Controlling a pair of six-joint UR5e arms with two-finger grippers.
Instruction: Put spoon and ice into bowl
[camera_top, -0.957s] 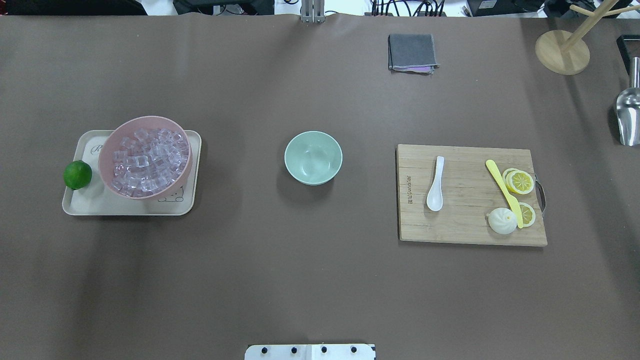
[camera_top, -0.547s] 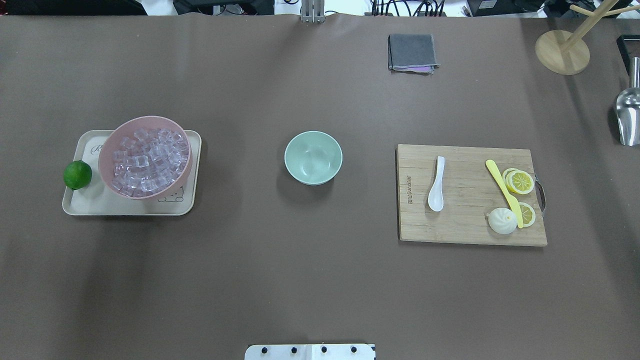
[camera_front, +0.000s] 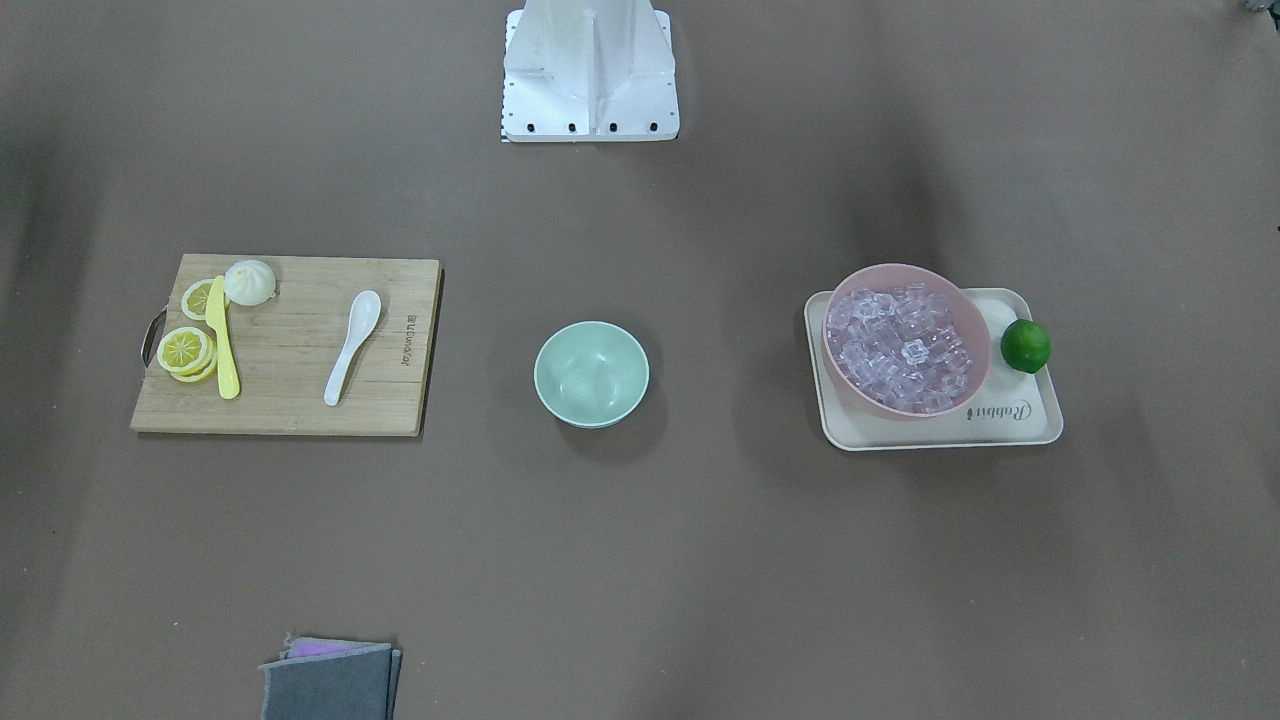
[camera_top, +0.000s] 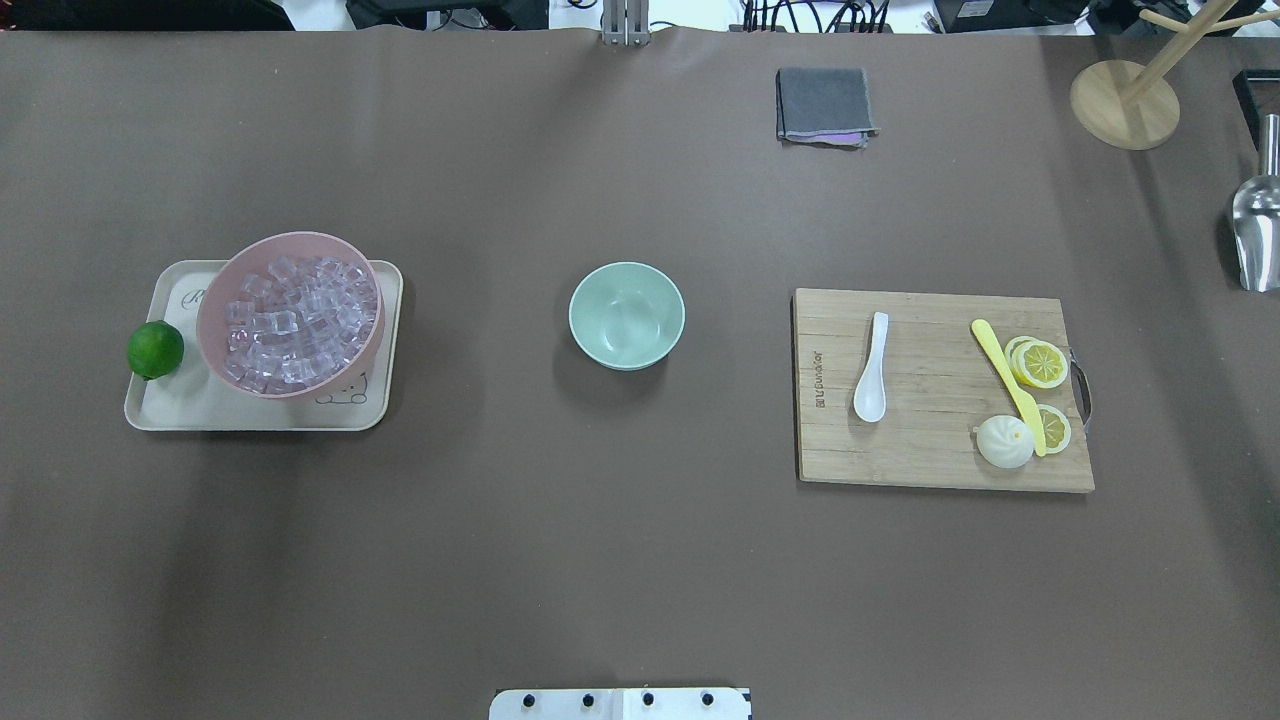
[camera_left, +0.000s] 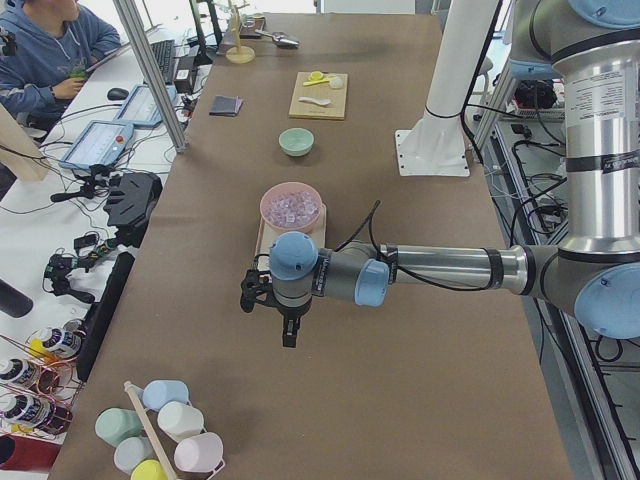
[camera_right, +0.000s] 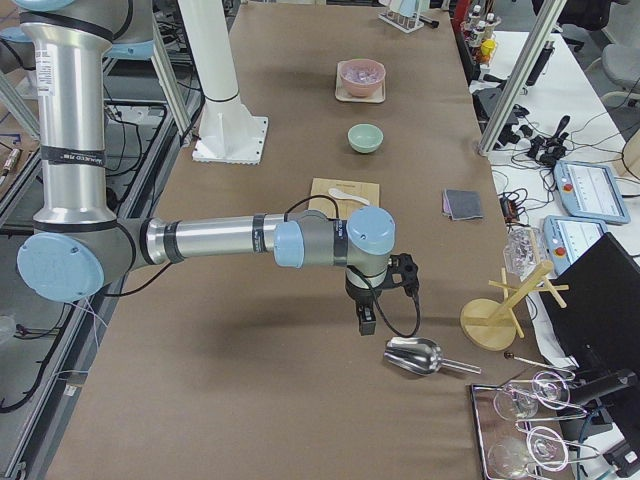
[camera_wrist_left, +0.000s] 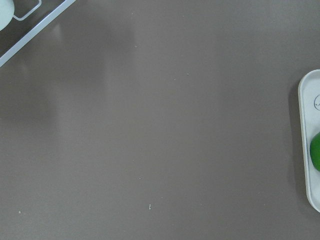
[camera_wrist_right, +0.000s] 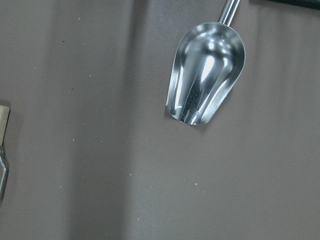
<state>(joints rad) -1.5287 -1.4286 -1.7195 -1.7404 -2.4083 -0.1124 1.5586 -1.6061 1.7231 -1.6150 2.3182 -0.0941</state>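
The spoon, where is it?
In the overhead view the spoon lies on the wooden cutting board, right of the green bowl, left of the yellow knife.

Shining bright and even from overhead, laying broad, soft bands of shadow across the matte brown tabletop (camera_top: 640, 560). Pooling a darker, soft-edged shadow under the mint-green bowl (camera_top: 626, 315) and along the cutting board (camera_top: 930, 450) edge. Glaring hard off the metal scoop (camera_wrist_right: 206, 75) in the right wrist view, sparkling faintly on the ice (camera_top: 295, 320). Blowing out to white along the overhead view's far edge. Rendering every view crisply.
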